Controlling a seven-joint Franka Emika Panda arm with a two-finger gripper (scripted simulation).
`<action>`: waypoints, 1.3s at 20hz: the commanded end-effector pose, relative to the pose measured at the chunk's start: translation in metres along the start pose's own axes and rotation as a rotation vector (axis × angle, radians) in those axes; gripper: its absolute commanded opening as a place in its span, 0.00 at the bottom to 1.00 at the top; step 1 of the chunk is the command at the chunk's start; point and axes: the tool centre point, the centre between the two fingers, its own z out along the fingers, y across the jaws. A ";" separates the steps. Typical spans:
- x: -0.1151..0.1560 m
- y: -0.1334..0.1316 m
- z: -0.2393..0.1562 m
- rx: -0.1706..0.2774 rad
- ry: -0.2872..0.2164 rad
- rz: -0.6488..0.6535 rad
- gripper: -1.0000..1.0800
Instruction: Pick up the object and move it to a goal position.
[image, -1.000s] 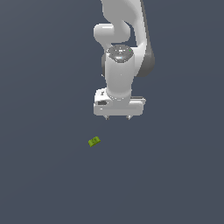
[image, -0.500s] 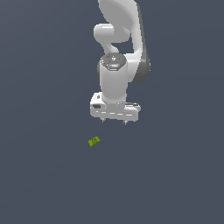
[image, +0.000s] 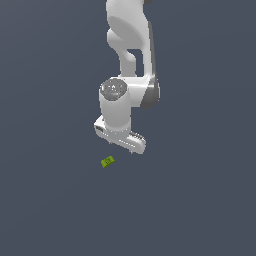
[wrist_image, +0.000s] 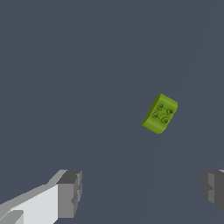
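Note:
The object (image: 107, 161) is a tiny lime-green blocky piece with darker round markings, lying on the dark grey floor. It also shows in the wrist view (wrist_image: 160, 113), ahead of the fingers and not between them. My white gripper (image: 120, 144) hangs just above the object, a little toward the exterior view's right, with its hand turned at a slant. In the wrist view the gripper (wrist_image: 142, 192) is open and empty. Its two grey fingertips (wrist_image: 70, 192) stand far apart.
The dark grey floor (image: 50, 210) spreads flat all around. The white arm (image: 127, 45) rises from the hand toward the top of the exterior view. Nothing else shows.
The gripper has come down and shifted toward the exterior view's left, closer to the object, and its hand has turned. The object has not moved.

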 end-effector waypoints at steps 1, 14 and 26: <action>0.009 0.010 0.012 -0.003 -0.001 0.095 0.96; 0.039 0.050 0.057 -0.021 0.007 0.448 0.96; 0.043 0.057 0.068 -0.026 0.009 0.502 0.96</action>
